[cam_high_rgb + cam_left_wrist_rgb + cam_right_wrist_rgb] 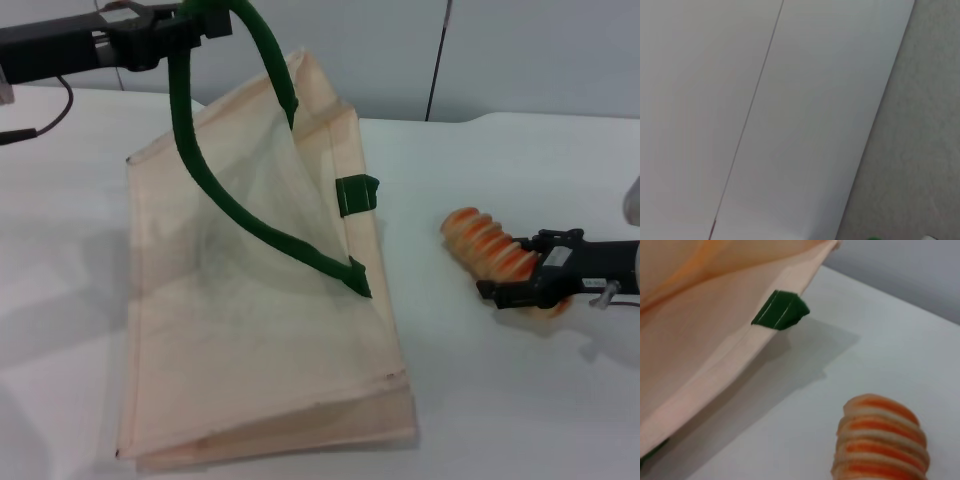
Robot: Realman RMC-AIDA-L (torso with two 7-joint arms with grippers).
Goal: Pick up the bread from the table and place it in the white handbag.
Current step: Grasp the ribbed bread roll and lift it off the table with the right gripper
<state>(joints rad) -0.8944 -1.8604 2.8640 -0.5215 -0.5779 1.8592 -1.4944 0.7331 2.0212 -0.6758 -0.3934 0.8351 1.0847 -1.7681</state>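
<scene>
The white handbag [260, 340] lies slumped on the tabletop [500, 400], and everything else can be placed from it. Above its far corner, the left pincer [190, 25] is clamped on 1 of the 2 dark green handles [215, 195] and holds it up, so the upper cloth panel is drawn away from the lower one and the bag's mouth gapes toward the side where the bread sits. The second handle shows only as a short green stub [357, 193] at the bag's edge.

The bread [490, 250] is on the tabletop to the right of the handbag, well apart from it, with open white surface between the 2. The right pincer [535, 285] is at the loaf's far end from the bag, its black fingers set around that end. It is still open around the loaf, not gripping it yet, and the right wrist view shows only the striped near end of the bread and the bag's open edge beyond it.

So, as I read it, the bag-opening part is done and the grasp is still being made. The loaf does not look lifted. What's left is closing on the loaf, the lift, the carry across to the open mouth, and the release inside.
</scene>
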